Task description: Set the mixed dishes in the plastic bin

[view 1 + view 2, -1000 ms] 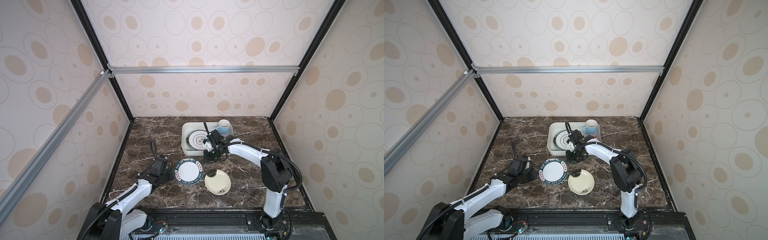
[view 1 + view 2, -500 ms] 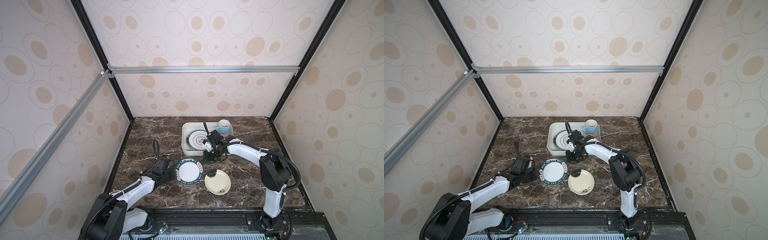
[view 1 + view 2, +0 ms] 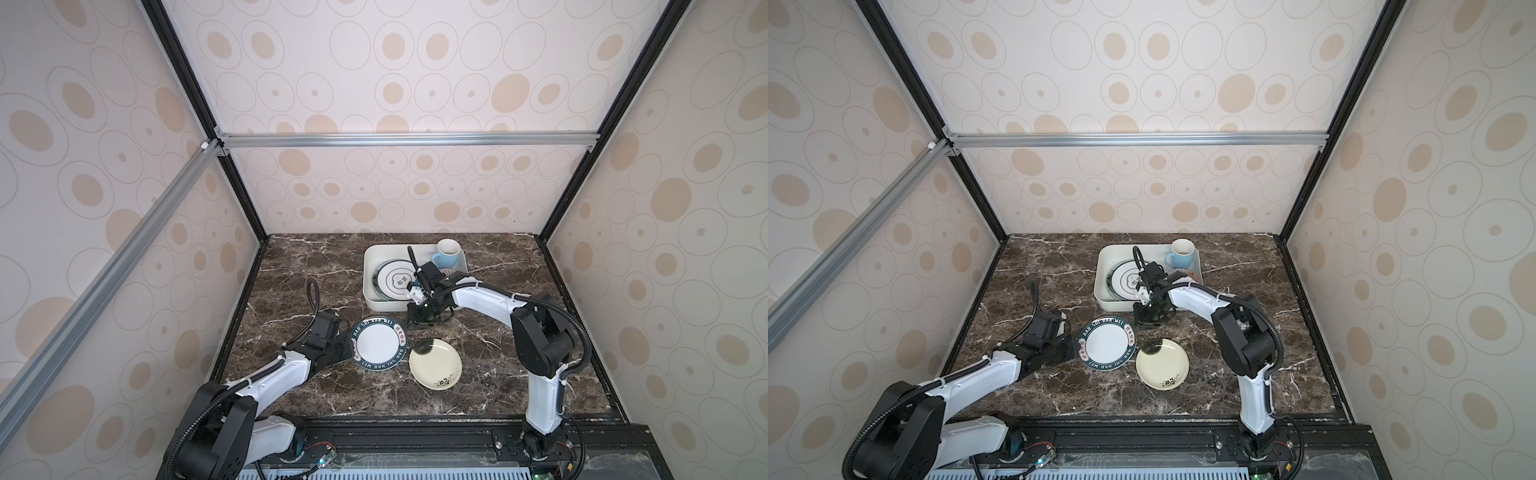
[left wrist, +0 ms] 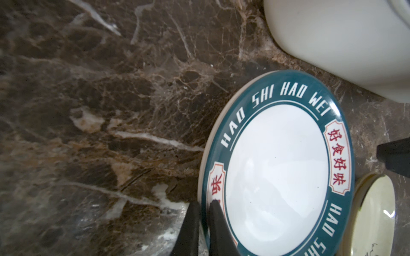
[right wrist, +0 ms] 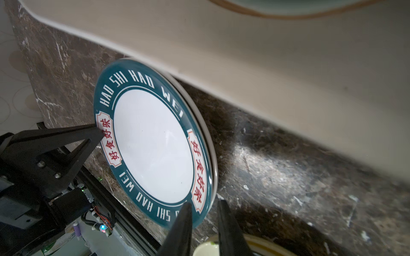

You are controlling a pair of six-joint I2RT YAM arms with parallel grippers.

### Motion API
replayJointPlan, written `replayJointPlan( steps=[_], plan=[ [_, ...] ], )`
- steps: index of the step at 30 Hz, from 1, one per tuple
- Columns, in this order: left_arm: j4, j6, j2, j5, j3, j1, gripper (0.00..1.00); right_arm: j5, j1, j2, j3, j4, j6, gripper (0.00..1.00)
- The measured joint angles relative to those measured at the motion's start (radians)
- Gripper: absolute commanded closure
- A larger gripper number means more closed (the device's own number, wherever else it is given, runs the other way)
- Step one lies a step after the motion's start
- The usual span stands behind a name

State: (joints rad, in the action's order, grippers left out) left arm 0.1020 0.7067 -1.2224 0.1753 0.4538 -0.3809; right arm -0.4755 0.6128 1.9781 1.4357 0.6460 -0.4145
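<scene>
Teal-rimmed plate (image 3: 377, 343): white centre, rim lettered HAO SHI HAO WEI with red characters. We found it on the worktop (image 3: 299, 270), lower centre of both top views, before the plastic bin (image 3: 384, 305), just beside the small cream plate (image 3: 435, 365). Left claw (image 4: 204, 221) pinched its rim; right claw (image 5: 205, 223) stood narrowly parted, empty. A second earlier the left claw was wider; the plate had not moved.

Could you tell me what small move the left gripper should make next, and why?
Probably a slight lift. The left gripper has its fingers pinched on the rim of the teal-rimmed plate, which sits on the table outside the plastic bin, so the plate must rise to clear the bin's wall. The right gripper hangs open at the plate's opposite edge.
</scene>
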Motion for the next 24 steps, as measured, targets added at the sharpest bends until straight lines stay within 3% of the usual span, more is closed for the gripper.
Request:
replayJointPlan(
  steps=[24],
  plan=[
    [-0.115,-0.008,-0.091,0.025,0.026,-0.002,1.0,-0.035,-0.001,0.06,0.031,0.001,-0.005,0.77]
  ],
)
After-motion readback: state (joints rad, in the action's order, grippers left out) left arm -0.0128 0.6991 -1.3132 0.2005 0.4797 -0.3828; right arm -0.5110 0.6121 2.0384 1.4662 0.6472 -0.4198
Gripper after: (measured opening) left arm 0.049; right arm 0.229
